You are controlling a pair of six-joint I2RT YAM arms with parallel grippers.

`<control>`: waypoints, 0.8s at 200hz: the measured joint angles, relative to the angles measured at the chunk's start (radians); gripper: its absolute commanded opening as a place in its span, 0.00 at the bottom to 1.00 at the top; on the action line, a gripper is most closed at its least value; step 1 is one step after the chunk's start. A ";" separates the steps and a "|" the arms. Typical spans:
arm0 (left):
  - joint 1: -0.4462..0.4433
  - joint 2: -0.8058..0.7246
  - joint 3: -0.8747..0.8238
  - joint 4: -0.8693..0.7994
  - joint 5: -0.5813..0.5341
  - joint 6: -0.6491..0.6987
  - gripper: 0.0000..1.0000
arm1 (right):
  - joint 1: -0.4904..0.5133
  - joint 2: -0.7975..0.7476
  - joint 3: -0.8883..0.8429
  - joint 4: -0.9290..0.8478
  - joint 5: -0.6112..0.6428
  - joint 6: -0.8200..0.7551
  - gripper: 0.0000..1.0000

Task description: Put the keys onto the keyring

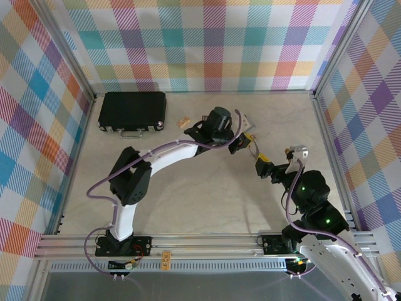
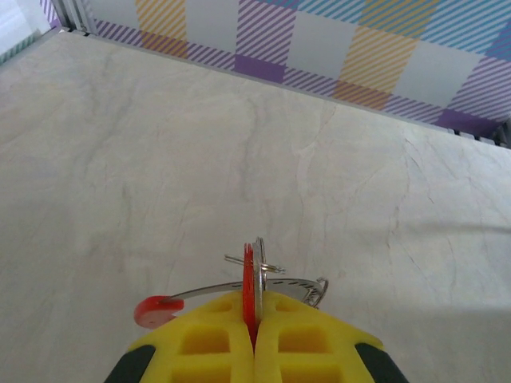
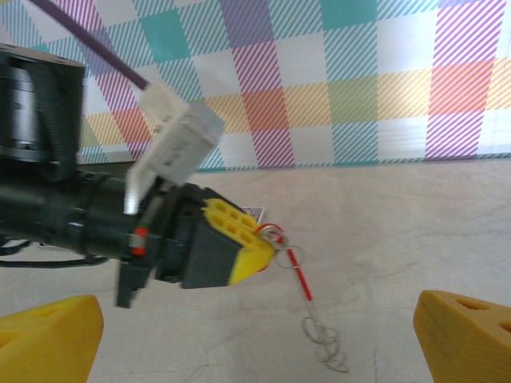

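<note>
Two robot arms over the pale marbled table (image 1: 207,207): left arm (image 1: 166,153) stretched toward the far middle, right arm (image 1: 310,194) reaching in from the near right. One black hard case with metal trim (image 1: 131,111) at the far left, shut, contents hidden. One small tan block (image 1: 183,122) just right of the case, apart from it. One small printed card (image 3: 252,212) on the table beyond the left arm's tip. One key, one keyring.

On the left arm, jaws closed tight, yellow fingertips (image 2: 239,359) pressed together on the tiny red-headed key (image 2: 248,281), seen edge-on as a thin red blade with a small metal loop and pin poking past the tips. Thin grey metal keyring with a red sleeve (image 2: 227,286) slung under those tips, right of the table's centre, between the two arms: a grey arc with a red lobe at its left end and a little wire coil at its right.

From the right wrist, key (image 3: 272,234) at the tips, keyring (image 3: 299,271) drooping from it as a red line running down into tangled grey wire; threaded or merely hooked, cannot tell. On the right arm, right jaws spread wide, yellow fingertips (image 3: 52,335) far apart, gripping nothing, facing the left jaws.
</note>
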 measured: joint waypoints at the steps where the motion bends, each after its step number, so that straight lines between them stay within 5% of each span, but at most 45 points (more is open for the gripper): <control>1: 0.000 0.005 0.005 0.000 0.000 -0.001 0.00 | 0.000 -0.001 -0.001 0.000 0.000 0.000 0.99; 56: -0.003 0.114 0.065 0.032 0.022 -0.023 0.00 | 0.000 -0.014 -0.014 -0.017 0.007 0.000 0.99; 160: 0.018 -0.047 -0.251 0.072 -0.007 0.000 0.00 | 0.000 0.027 -0.014 -0.013 -0.014 0.000 0.99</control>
